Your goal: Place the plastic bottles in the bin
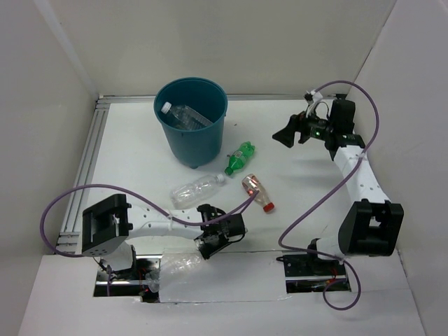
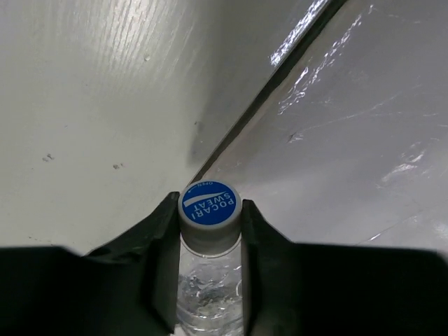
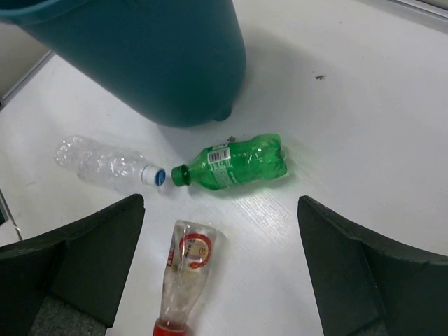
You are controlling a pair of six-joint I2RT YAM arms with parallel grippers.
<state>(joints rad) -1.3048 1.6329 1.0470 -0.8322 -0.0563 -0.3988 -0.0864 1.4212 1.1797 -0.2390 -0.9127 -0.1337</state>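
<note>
Left fingers [image 2: 157, 266] clamp a clear bottle [image 2: 210, 210]; right fingers [image 3: 91, 245] gape empty near green bottle [image 3: 234, 162] and bin [image 3: 161, 63].

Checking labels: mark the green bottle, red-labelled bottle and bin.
green bottle [image 3: 234, 162], right wrist view, middle of its body.
red-labelled bottle [image 3: 194, 250], right wrist view, on its label.
bin [image 1: 196, 140], top external view, outer wall.

Top: overhead, whole table [image 1: 140, 154]. Right wrist: downward, shares green bottle [image 3: 234, 162]. Left wrist: close, clear bottle [image 2: 209, 280].

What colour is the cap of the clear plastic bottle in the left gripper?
The round cap is blue with white lettering; left wrist view shows it best.
</note>
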